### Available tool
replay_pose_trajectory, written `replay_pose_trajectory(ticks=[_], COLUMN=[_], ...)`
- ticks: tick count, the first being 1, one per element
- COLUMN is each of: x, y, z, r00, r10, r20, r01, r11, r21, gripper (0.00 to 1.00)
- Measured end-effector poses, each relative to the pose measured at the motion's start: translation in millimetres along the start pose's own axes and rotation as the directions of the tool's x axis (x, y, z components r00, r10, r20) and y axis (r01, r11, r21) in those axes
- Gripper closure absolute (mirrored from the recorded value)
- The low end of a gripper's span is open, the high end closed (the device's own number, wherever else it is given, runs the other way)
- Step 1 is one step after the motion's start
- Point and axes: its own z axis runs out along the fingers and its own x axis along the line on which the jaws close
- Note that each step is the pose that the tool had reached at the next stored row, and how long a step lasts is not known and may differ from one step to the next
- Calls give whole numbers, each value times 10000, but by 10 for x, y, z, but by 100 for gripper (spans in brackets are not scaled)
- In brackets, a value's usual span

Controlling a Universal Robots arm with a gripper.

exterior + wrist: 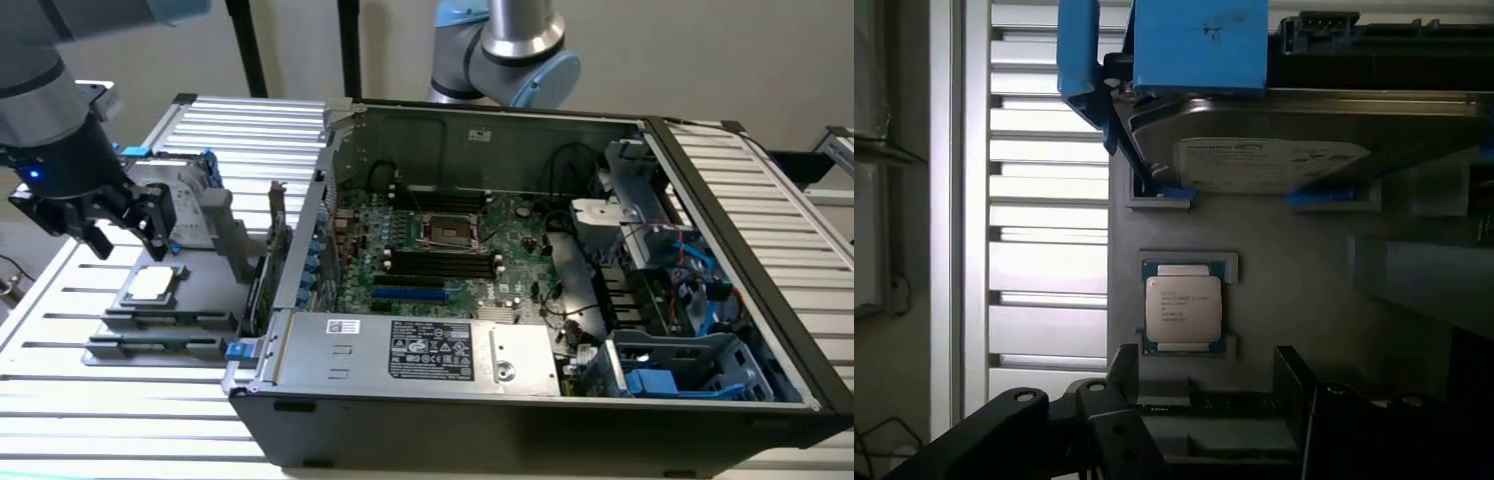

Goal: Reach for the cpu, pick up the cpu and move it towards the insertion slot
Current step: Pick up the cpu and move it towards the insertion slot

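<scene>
Your gripper (131,238) hangs over the grey tray (200,300) at the exterior view's left. Its fingers are spread with nothing between them (so: open, empty). The cpu (151,283) lies flat in its square pocket on that tray, just under the gripper and untouched. In the wrist view the cpu (1183,308) sits face-up, with the dark fingers (1079,425) apart in the foreground. A hard drive (187,205) stands upright on the tray just beside the cpu, and its blue bracket (1199,45) shows in the wrist view. The insertion slot (447,232) is on the board inside the open computer case (534,430). It lies between rows of black memory slots (434,265), well apart from the cpu, toward the exterior view's right. Its silver frame is bare.
</scene>
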Motion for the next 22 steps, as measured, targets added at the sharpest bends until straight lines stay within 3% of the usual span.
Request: replay_pose_trajectory(ticks=[8,9,22], x=[-1,-1,1], y=[-5,-6,10], z=[146,164,365], r00=[10000,10000,10000], r10=[-18,-19,-20], r20=[-1,0,34], r01=[18,19,20], r11=[10000,10000,10000], r21=[0,0,1], gripper=[33,27,27])
